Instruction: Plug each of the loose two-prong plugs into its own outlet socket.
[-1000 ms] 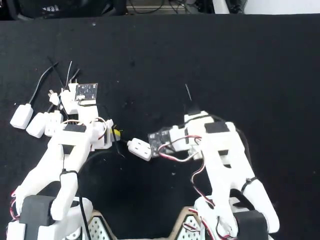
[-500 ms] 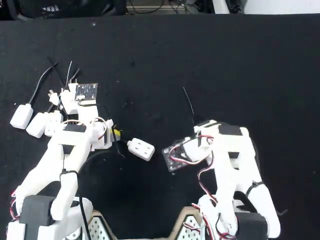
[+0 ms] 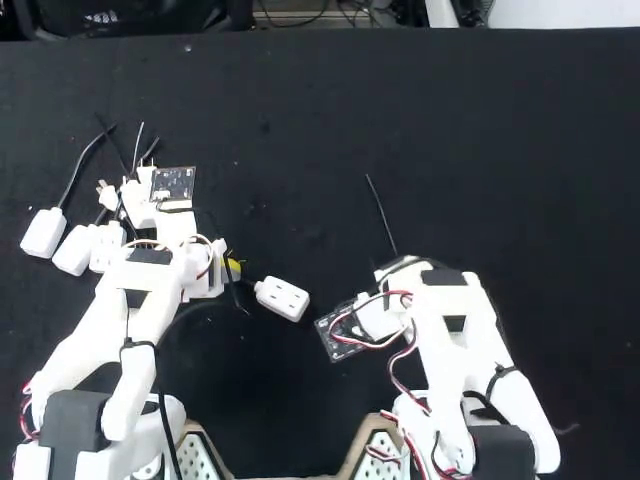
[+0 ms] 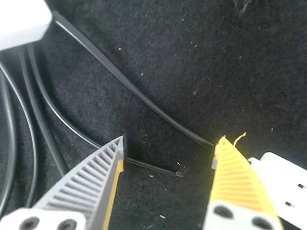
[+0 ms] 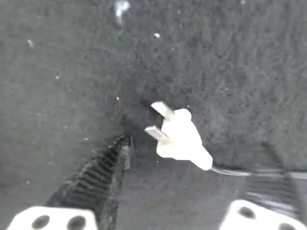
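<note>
A white two-prong plug [image 5: 180, 136] lies on the black mat between the fingers of my right gripper [image 5: 194, 153], which is open; its black cable [image 5: 240, 172] runs off under one finger. In the high view the right arm [image 3: 440, 300] stands a short way to the right of a loose white outlet socket [image 3: 281, 298], and the plug's cable [image 3: 380, 215] trails away behind it. My left gripper [image 4: 171, 143] is open over a thin black cable end [image 4: 158, 168], its yellow finger [image 4: 235, 177] beside that same socket [image 4: 285, 187].
Several more white sockets [image 3: 75, 250] and plugs [image 3: 108, 195] with black cables cluster at the far left, beside the left arm [image 3: 140, 290]. Another socket's corner [image 4: 19, 19] and several cables [image 4: 29, 96] lie near the left gripper. The mat's far half is open.
The right arm has drawn back from the loose socket, toward the table's front and right, then eased slightly left. The left arm and the socket have stayed put.
</note>
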Available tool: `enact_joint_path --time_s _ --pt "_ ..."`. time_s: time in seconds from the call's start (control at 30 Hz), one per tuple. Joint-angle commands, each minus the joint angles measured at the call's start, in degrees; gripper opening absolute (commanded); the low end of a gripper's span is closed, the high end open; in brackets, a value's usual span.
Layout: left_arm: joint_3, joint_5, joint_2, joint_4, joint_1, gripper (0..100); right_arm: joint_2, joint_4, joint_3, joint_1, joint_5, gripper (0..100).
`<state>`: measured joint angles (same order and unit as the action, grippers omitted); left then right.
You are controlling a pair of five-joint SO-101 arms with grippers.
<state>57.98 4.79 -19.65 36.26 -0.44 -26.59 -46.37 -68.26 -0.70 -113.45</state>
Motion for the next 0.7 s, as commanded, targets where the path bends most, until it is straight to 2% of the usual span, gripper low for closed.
enact_joint_path --time_s 0.0,0.13,0.23,0.33,0.43,0.53,0.67 --pt "-0.66 0.53 -0.35 -0.62 -0.13 30 -1.98 1.67 0.13 0.62 1.76 12.9" --pt "-0.66 0.53 -0.35 -0.62 -0.13 30 -1.98 1.58 2.33 0.88 8.09 1.2" --pt "-0.66 0.53 -0.35 -0.62 -0.13 30 -2.07 0.09 4.62 0.88 10.81 1.7" --pt "-0.66 0.53 -0.35 -0.62 -0.13 30 -2.07 -5.36 8.75 0.79 12.13 1.0" --pt "-0.66 0.53 -0.35 -0.62 -0.13 30 -2.07 -12.04 14.73 0.7 17.41 1.0" --pt "-0.66 0.53 -0.35 -0.62 -0.13 30 -1.71 -17.93 20.97 -0.62 28.48 1.0" --pt "-0.57 0.53 -0.35 -0.62 -0.13 30 -0.04 -19.6 23.25 -2.02 52.92 1.0"
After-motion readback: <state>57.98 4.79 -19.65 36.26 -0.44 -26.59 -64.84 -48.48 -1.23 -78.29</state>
